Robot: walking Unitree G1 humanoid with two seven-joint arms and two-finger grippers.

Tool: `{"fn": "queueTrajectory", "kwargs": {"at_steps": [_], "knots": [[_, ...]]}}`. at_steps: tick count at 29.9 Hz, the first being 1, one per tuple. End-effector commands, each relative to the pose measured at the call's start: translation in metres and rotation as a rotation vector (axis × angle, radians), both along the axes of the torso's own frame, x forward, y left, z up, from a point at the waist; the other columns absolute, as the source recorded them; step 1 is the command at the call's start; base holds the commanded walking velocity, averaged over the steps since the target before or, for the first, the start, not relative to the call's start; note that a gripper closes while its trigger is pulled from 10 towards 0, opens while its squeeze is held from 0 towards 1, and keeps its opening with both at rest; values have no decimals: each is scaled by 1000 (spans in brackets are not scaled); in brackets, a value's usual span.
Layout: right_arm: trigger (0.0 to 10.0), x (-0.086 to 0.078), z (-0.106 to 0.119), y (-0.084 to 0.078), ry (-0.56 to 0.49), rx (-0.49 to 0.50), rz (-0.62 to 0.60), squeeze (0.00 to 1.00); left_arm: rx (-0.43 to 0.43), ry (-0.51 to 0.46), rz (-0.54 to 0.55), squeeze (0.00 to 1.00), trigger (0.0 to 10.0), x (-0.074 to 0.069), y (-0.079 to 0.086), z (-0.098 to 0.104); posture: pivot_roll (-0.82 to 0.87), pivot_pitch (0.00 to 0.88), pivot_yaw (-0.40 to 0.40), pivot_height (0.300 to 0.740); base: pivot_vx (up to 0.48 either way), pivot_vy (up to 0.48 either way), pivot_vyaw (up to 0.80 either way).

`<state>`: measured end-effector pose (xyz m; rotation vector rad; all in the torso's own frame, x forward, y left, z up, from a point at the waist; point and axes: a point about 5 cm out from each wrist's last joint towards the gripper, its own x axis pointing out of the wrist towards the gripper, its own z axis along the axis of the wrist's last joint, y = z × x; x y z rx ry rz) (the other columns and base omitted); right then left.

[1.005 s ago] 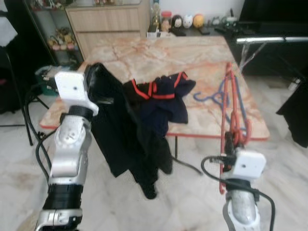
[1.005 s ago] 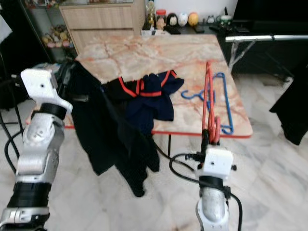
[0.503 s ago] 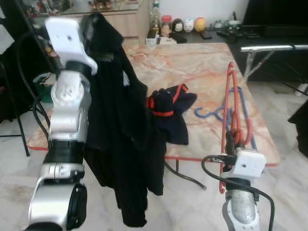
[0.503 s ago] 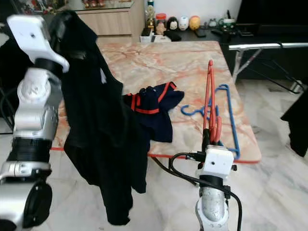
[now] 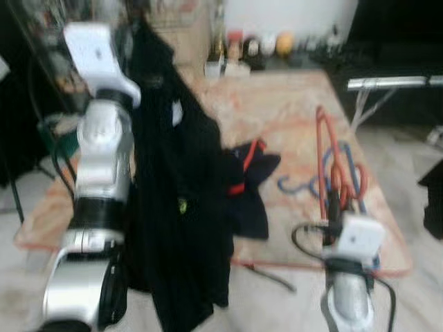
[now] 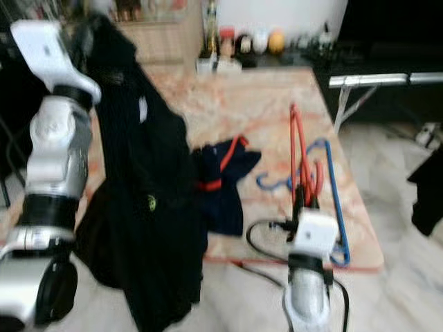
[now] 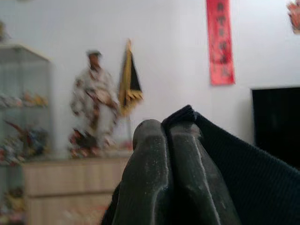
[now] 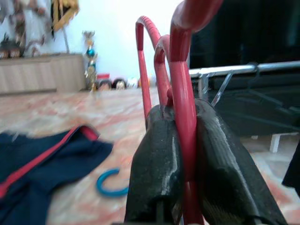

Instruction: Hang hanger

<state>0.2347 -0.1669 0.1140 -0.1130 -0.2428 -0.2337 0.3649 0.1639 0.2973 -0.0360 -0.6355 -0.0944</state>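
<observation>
My left gripper [image 5: 130, 26] is raised high on the left, shut on the collar of a long black garment [image 5: 181, 207] that hangs free down past the table's near edge. In the left wrist view the fingers [image 7: 152, 154] pinch the black fabric [image 7: 234, 164]. Low on the right, my right gripper [image 5: 335, 205] is shut on a red hanger [image 5: 322, 155] that stands upright over the table's near edge; the pads [image 8: 159, 154] clamp its red wire [image 8: 183, 108]. A blue hanger [image 6: 333, 187] lies flat on the marble table [image 5: 277, 104].
A navy garment with red trim [image 5: 250, 181] lies on the table between the arms. Jars and figurines [image 5: 256, 47] stand on a dark shelf beyond the table, to the right of a wooden cabinet [image 6: 159, 31]. A metal rail [image 5: 394, 83] and dark furniture stand at the right. The picture is blurred.
My left arm has lifted the black garment off the table's corner, so it now hangs free. The right gripper still holds the red hanger. The camera has shifted and blurred.
</observation>
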Motion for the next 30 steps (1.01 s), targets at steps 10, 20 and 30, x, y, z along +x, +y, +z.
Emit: {"fn": "queueTrajectory", "kwargs": {"at_steps": [10,20,30], "knots": [[10000,-2,-7,-3,45,-12,-6,0,156,527,-320,0,10000,-40,-37,-131,37,0,85,740,0,0,0],[10000,-2,-7,-3,47,-14,4,0,228,738,-355,0,10000,-58,-32,-164,42,0,80,740,0,0,0],[10000,-2,-7,-4,50,-16,4,0,234,714,-380,1000,10000,-63,-34,-161,39,0,75,740,0,0,0]]}}
